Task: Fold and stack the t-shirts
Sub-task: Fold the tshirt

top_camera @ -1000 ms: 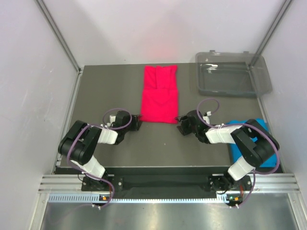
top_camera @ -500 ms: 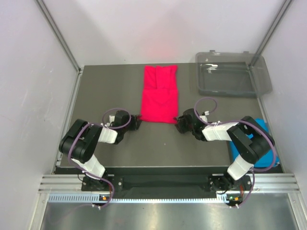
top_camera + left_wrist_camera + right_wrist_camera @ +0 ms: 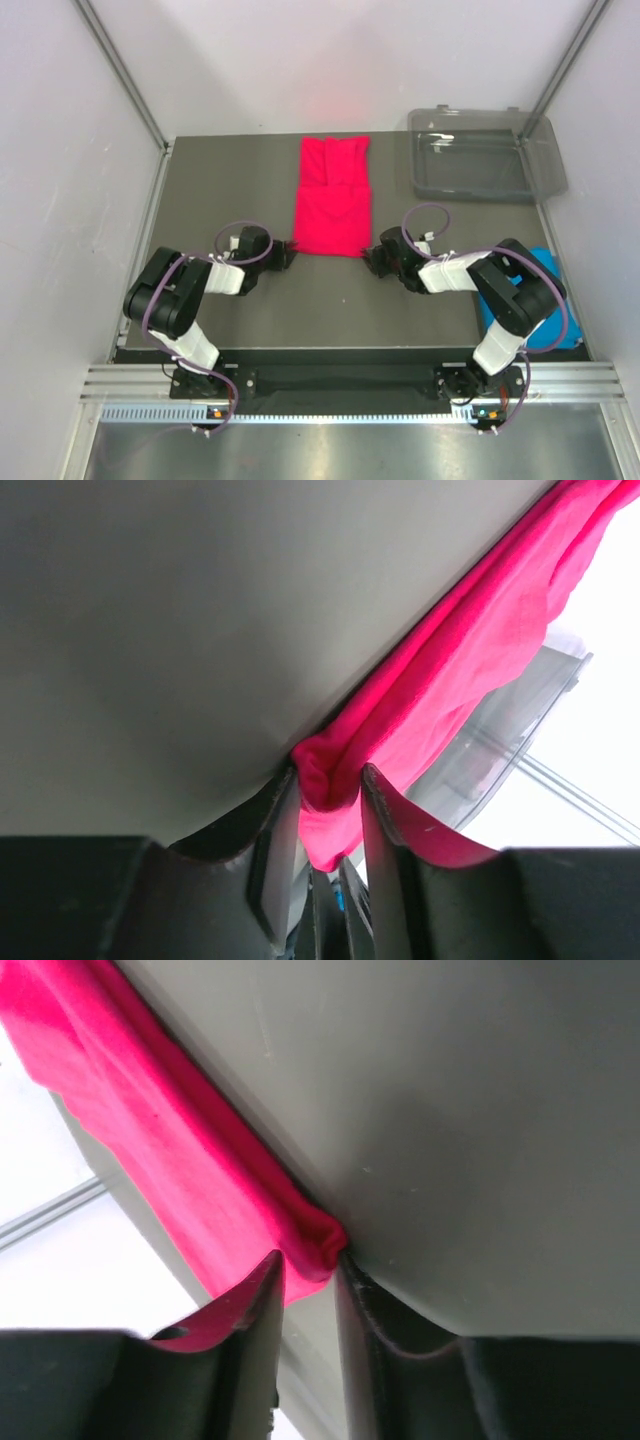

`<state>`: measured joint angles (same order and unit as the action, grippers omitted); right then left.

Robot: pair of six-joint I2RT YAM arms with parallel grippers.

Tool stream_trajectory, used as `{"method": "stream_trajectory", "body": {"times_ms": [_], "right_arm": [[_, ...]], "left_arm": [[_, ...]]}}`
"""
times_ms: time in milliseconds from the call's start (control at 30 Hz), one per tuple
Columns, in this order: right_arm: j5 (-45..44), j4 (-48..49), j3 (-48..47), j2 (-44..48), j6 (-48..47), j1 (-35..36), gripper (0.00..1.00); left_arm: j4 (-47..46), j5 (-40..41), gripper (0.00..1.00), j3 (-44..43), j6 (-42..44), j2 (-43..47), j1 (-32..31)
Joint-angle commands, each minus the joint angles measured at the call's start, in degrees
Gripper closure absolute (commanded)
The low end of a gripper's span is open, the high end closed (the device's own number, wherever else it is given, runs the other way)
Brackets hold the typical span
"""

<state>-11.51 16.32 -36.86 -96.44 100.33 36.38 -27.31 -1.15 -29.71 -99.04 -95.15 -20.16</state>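
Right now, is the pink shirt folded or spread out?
Folded: pink shirt is a narrow layered strip; left gripper and right gripper pinch its near corners.

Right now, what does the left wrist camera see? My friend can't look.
The left gripper pinches a folded edge of the bright crimson-pink cloth t-shirt between its dark fingers. Grey table fills the upper left; a clear plastic tray shows behind.

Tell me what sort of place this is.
Probably a lab robot work cell: white panel walls, a dark table with two arms bolted at its near edge, and the left hand and right hand pinching a crimson-pink t-shirt.
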Motion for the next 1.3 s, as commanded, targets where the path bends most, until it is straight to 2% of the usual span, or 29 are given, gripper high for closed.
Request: {"method": "stream_trajectory", "body": {"times_ms": [0, 100, 133, 167, 200, 300, 467, 667, 867, 967, 1100, 1267], "right_arm": [[-1.7, -5.2, -0.7, -2.0, -2.0, 0.4, 0.75], [-1.0, -5.3, -0.7, -2.4, -2.3, 0.4, 0.82], [-0.5, -5.1, -0.6, -2.4, -2.9, 0.4, 0.85], [0.0, -4.6, -0.6, -2.5, -3.3, 0.2, 0.87], [0.9, -4.5, -0.6, -2.9, -4.3, -0.2, 0.92], [3.5, -3.0, -0.9, -3.1, -8.0, -1.1, 1.0], [7.2, -5.2, -1.5, 0.3, -19.0, -2.2, 1.0], [8.7, -10.3, 0.6, 9.5, -26.2, -2.0, 1.0], [6.0, -16.1, 9.0, 22.7, -24.3, 2.6, 1.0], [3.3, -21.0, 13.6, 30.9, -20.0, 7.5, 1.0], [-0.8, -26.7, 18.8, 42.3, -13.6, 15.3, 1.0], [-7.0, -32.8, 20.0, 49.0, -6.0, 24.4, 1.0]], "left_arm": [[6.9, -0.7, 0.66, 0.4, 2.0, -1.8, 0.6], [5.6, -2.0, 0.76, 0.8, 2.5, -2.9, 1.3], [4.6, -2.6, 0.82, 0.8, 3.5, -3.4, 1.5], [4.5, -3.7, 0.96, 0.4, 4.3, -3.6, 1.9], [4.6, -4.6, 1.0, 0.2, 5.4, -4.2, 2.2], [6.1, -5.3, 1.0, 0.3, 7.9, -3.0, 2.4], [11.9, -6.1, 1.0, 2.5, 11.2, 3.0, 2.4], [20.3, -5.2, 1.0, 9.5, 13.6, 19.5, 1.4], [31.7, -5.4, 1.0, 13.9, 15.5, 36.7, -0.2], [40.0, -5.6, 1.0, 13.9, 17.5, 43.9, -1.1], [49.4, -5.2, 1.0, 15.7, 15.5, 55.0, -3.1], [58.6, -6.2, 1.0, 17.6, 13.1, 67.8, -5.4]]}}
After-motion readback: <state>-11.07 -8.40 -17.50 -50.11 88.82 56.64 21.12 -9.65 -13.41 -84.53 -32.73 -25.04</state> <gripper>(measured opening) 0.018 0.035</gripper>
